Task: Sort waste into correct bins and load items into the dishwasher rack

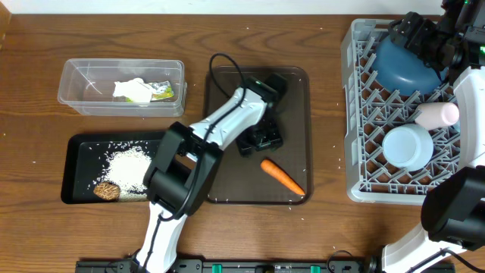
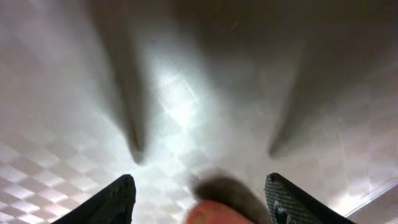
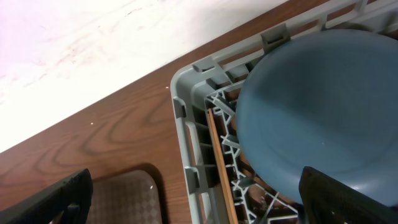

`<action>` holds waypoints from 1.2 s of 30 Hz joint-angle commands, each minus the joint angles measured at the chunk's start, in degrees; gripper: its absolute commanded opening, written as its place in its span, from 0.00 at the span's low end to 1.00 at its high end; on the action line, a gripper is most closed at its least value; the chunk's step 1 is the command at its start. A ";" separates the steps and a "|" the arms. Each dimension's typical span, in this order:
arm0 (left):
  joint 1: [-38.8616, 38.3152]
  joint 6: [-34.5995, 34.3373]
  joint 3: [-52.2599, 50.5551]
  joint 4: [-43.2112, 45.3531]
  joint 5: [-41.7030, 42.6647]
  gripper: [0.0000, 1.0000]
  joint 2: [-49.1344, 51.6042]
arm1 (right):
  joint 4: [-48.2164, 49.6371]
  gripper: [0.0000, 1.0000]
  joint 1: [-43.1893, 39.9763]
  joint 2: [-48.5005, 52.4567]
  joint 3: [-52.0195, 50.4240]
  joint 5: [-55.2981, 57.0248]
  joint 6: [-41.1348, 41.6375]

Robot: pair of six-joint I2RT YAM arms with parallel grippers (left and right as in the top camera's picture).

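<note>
Carrot (image 1: 283,176): on brown serving tray (image 1: 294,98), near-right corner; long axis diagonal, pointing to tray centre.
Left gripper (image 1: 261,142): at tray centre, jaws apart, empty; carrot just beside, nearer arm.

We are looking down at a table (image 1: 30,45). Our left gripper (image 1: 259,139) is hanging over the brown serving tray (image 1: 295,98), near an orange carrot (image 1: 283,176). Rice (image 1: 129,168) is lying in the black tray (image 1: 73,171), a crumpled wrapper (image 1: 140,91) in the clear tub (image 1: 82,76). Our right gripper (image 1: 408,34) is hanging over the dark-blue plate (image 1: 405,70) in the grey rack (image 1: 356,152).
</note>
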 commanded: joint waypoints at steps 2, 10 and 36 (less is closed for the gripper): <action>-0.37 6.23 -0.46 0.00 6.01 0.67 -0.46 | -0.02 0.99 -0.96 -0.24 0.02 -0.39 0.33; 0.48 8.87 -0.46 -7.21 12.57 0.68 -0.48 | -0.02 0.99 -0.96 -0.24 0.02 -0.39 0.33; 1.20 20.24 -0.61 -20.74 -2.47 0.67 -9.20 | -0.02 0.99 -0.96 -0.24 0.02 -0.39 0.33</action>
